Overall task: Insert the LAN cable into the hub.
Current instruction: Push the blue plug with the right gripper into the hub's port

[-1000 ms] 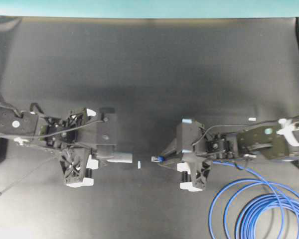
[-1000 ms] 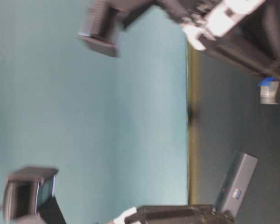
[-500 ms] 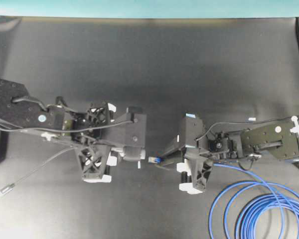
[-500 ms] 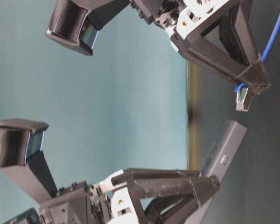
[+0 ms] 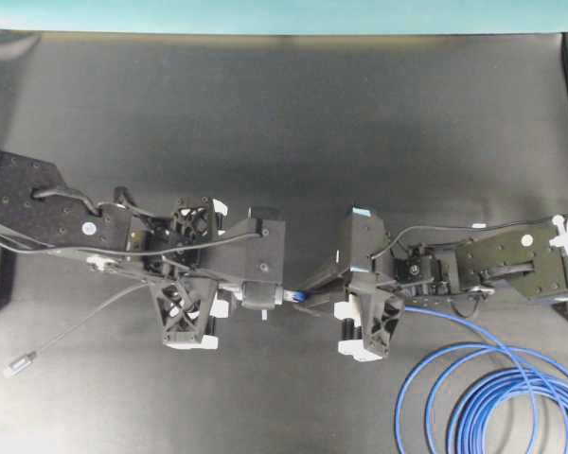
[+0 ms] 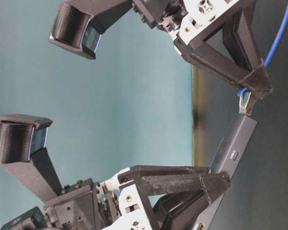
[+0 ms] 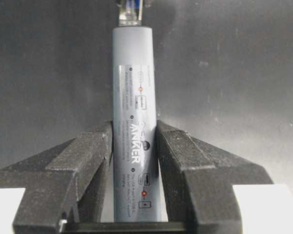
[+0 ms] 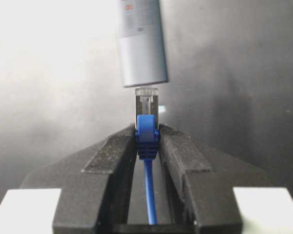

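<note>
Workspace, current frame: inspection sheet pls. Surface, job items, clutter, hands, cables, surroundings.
Surface: dark matte table, bare across its far half.
Job's things: hub held off the table; LAN cable coiled near right, its plug at the hub's end face. Seated or not: not yet.
Clutter: small white tag on the table.
Hands: left hand shut on the hub's body; right hand shut on the plug's blue boot.
Cables: hub's thin grey lead trails to a silver plug lying loose.
Surroundings: teal wall behind the table.
</note>
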